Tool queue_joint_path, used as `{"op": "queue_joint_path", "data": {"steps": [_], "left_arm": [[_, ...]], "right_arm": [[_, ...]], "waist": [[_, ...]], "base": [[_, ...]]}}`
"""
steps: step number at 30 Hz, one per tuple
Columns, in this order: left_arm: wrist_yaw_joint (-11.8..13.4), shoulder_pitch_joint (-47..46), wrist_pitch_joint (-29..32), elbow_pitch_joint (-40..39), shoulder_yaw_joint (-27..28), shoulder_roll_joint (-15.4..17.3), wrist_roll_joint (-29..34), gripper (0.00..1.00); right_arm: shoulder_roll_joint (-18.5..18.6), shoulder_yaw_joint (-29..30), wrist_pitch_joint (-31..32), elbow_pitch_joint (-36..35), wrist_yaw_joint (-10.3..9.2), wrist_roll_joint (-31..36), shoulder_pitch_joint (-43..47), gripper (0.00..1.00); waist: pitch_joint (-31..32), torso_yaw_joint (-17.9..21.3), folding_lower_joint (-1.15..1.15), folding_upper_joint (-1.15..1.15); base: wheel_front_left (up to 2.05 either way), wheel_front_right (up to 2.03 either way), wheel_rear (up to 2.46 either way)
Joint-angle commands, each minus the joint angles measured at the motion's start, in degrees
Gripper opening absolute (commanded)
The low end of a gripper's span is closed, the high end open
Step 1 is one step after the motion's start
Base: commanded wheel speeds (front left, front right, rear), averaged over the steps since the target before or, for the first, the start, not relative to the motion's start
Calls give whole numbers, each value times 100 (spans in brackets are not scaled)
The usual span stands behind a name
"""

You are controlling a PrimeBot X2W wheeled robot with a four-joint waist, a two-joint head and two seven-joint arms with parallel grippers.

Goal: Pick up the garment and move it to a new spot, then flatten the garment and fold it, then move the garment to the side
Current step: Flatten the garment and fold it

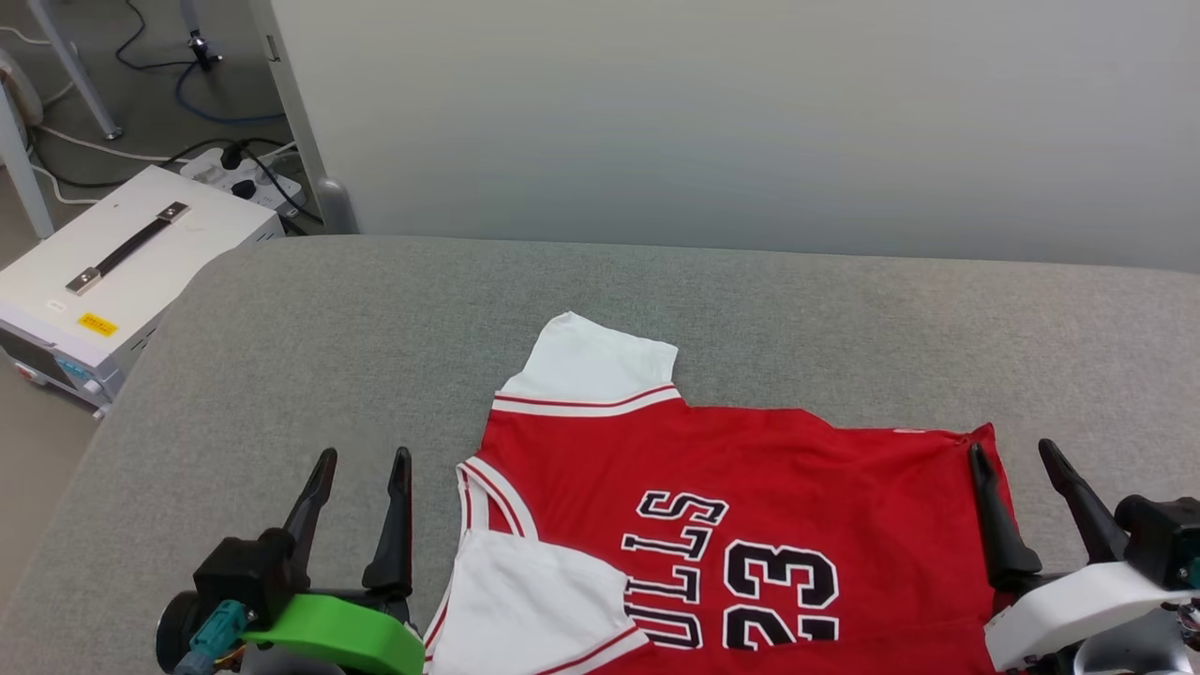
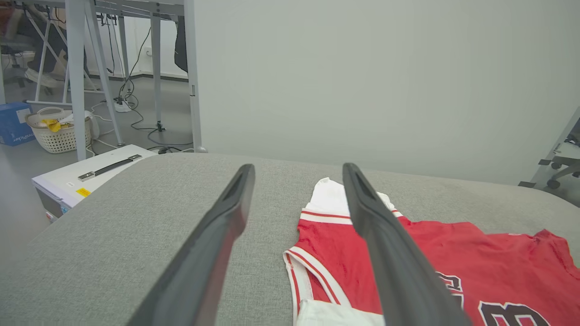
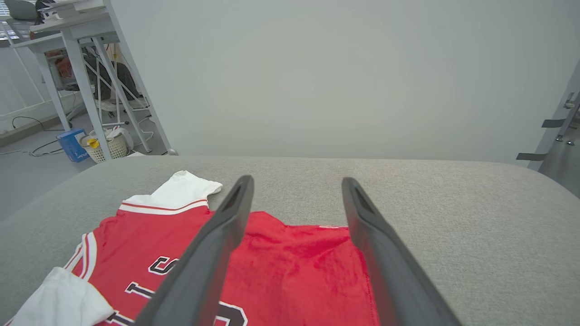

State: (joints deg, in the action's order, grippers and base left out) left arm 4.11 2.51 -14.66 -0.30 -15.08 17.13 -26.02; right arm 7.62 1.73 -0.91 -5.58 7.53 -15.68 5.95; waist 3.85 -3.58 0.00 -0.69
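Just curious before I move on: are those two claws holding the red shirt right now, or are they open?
Left gripper: open, holding nothing.
Right gripper: open, holding nothing.

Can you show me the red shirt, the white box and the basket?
red shirt [image 1: 769,469]: head view, on the red cloth above the number.
white box [image 1: 187,248]: head view, on its top beside the handle.
basket [image 2: 59,140]: left wrist view, on its side wall.

Light: bright, even, diffuse room light, no glare. Shadows: faint and soft along the garment [image 1: 750,469] edges on the grey cushion [image 1: 375,328]. Head view: sharp throughout. Wrist views: wide-angle bowing at the edges, desk legs [image 2: 77,81] leaning; close dark fingers [image 2: 389,253] slightly soft.
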Motion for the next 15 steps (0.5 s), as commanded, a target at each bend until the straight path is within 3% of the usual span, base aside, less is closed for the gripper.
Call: {"op": "queue_joint_path", "data": {"steps": [1, 10, 15], "left_arm": [[-137, 99, -33, 68, 79, -81, 98, 100], [-740, 45, -33, 327, 483, -469, 461, 100], [-1016, -426, 230, 713, 289, -255, 308, 100]], "right_arm": [[-9, -35, -78, 44, -4, 17, 40, 100], [14, -171, -179, 147, -4, -29, -137, 100], [46, -234, -145, 24, -4, 19, -298, 100]], "waist": [[5, 27, 0, 69], [-133, 199, 0, 69], [-551, 362, 0, 69]], "base": [[0, 0, 0], [0, 0, 0], [0, 0, 0]]}}
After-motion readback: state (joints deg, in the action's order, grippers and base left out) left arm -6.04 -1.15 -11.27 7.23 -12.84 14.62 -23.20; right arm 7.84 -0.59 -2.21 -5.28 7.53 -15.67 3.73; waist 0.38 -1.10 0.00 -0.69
